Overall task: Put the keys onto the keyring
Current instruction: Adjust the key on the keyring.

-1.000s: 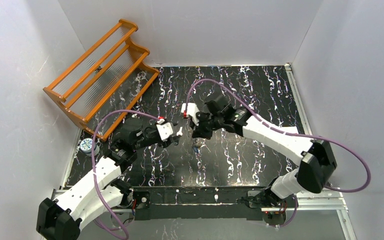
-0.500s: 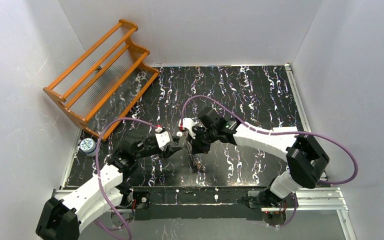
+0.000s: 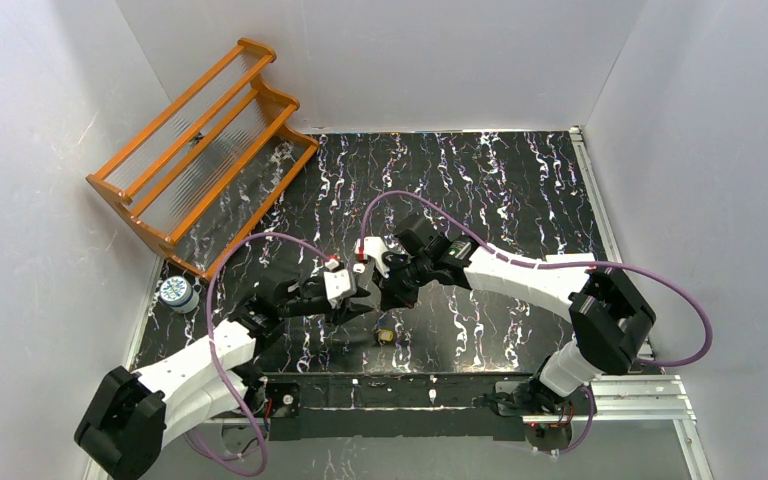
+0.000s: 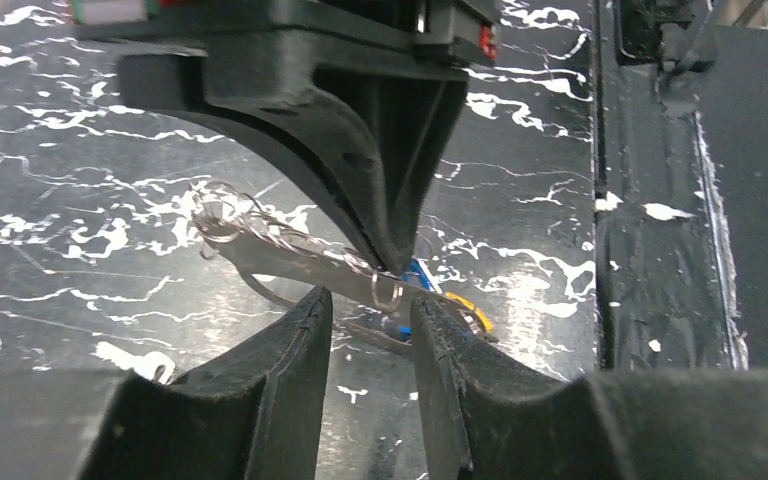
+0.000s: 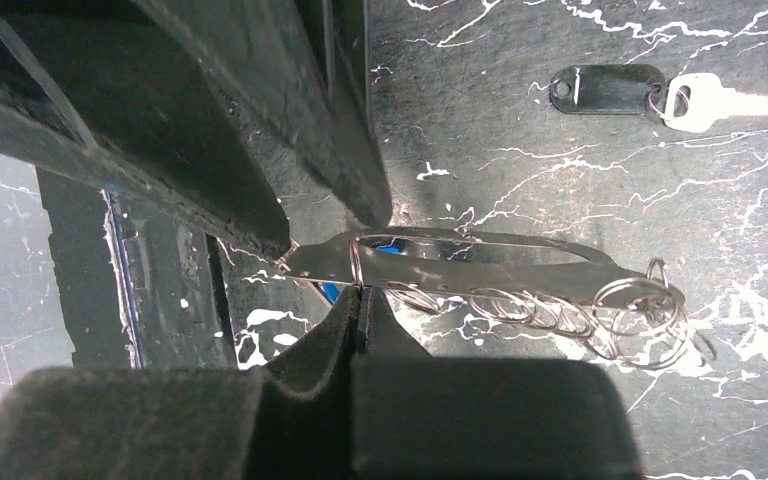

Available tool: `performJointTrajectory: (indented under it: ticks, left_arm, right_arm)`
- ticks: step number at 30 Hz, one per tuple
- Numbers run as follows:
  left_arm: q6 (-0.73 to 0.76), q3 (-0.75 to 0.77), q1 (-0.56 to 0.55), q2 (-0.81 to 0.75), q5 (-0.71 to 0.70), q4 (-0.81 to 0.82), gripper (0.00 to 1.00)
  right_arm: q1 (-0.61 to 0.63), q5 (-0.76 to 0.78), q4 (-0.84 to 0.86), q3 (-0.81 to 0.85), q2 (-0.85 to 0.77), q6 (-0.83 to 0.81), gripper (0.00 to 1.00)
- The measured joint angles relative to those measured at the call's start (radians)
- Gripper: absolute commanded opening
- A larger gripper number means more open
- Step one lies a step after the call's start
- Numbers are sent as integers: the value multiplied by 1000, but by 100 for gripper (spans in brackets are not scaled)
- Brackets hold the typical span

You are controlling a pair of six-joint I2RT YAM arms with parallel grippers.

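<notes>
The keyring (image 5: 480, 262) is a flat silvery-white oval loop with several small wire rings (image 5: 640, 310) bunched at one end. My right gripper (image 5: 360, 295) is shut on one small wire ring at the loop's other end and holds the keyring just above the table. In the left wrist view the keyring (image 4: 280, 262) hangs from the right fingers (image 4: 360, 150). My left gripper (image 4: 370, 305) is open, its tips just short of that held end. A blue piece (image 4: 422, 272) and a yellow piece hang from the keyring. The yellow piece hangs near the front edge.
A white key (image 5: 725, 102) on a black tag (image 5: 605, 88) lies on the table beyond the keyring. An orange wooden rack (image 3: 200, 150) stands at the back left. A small round tin (image 3: 173, 291) sits at the left edge. Both grippers (image 3: 370, 300) meet mid-table.
Both grippers have moved nearer the front edge and closer together. The left arm has stretched right towards the right gripper. The yellow piece now shows hanging below the grippers.
</notes>
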Motion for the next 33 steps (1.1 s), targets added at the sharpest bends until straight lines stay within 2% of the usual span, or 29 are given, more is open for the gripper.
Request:
performJointTrajectory:
  ticks: [10, 13, 23, 25, 30, 32, 33]
  left_arm:
    - [30, 2, -68, 99, -8, 4, 22]
    - [40, 3, -71, 109, -21, 7, 14]
    - [67, 32, -85, 161, -43, 7, 19]
    - [70, 34, -88, 168, -47, 7, 17]
    - [72, 39, -94, 181, -58, 7, 0]
    - [66, 43, -95, 182, -65, 8, 0]
    - [64, 45, -95, 183, -70, 8, 0]
  right_arm:
    - [0, -6, -8, 0, 2, 1, 1]
    - [0, -8, -8, 0, 2, 2, 1]
    - [0, -16, -5, 0, 2, 2, 1]
    - [0, -18, -3, 0, 2, 2, 1]
    - [0, -21, -5, 1, 2, 1, 1]
    - [0, -27, -8, 1, 2, -2, 1]
    - [0, -26, -7, 1, 2, -4, 5]
